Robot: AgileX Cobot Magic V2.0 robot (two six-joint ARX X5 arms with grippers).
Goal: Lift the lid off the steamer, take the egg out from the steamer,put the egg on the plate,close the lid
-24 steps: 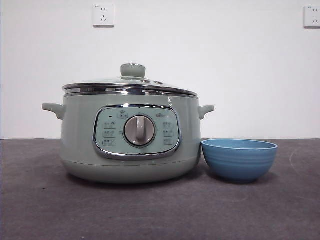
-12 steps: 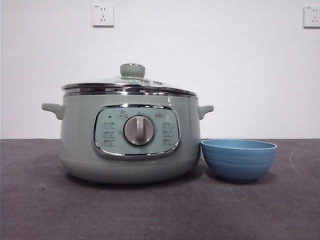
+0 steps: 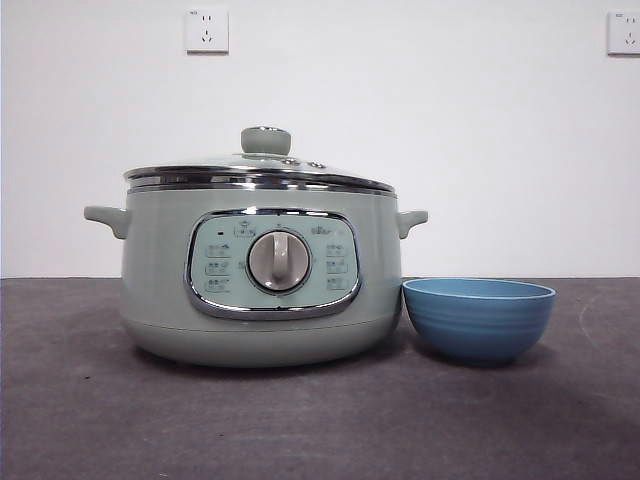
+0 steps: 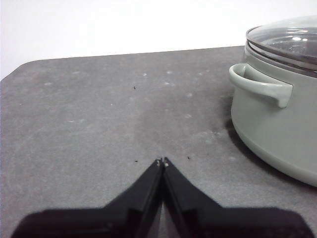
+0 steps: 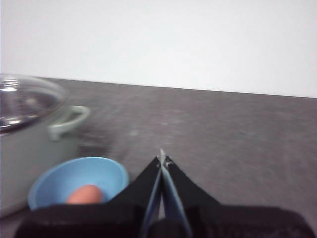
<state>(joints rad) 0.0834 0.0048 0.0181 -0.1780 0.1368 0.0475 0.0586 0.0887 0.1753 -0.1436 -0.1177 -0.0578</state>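
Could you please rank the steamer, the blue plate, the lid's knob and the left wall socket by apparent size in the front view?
1. steamer
2. plate
3. knob and wall socket: look alike, and the socket is farther away, so unranked.

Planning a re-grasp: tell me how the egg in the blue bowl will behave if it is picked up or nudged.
The egg looks smooth and rounded, so it would probably roll inside the plate if nudged. Its curved shell is probably slippery for narrow jaws, and likely fragile if squeezed.
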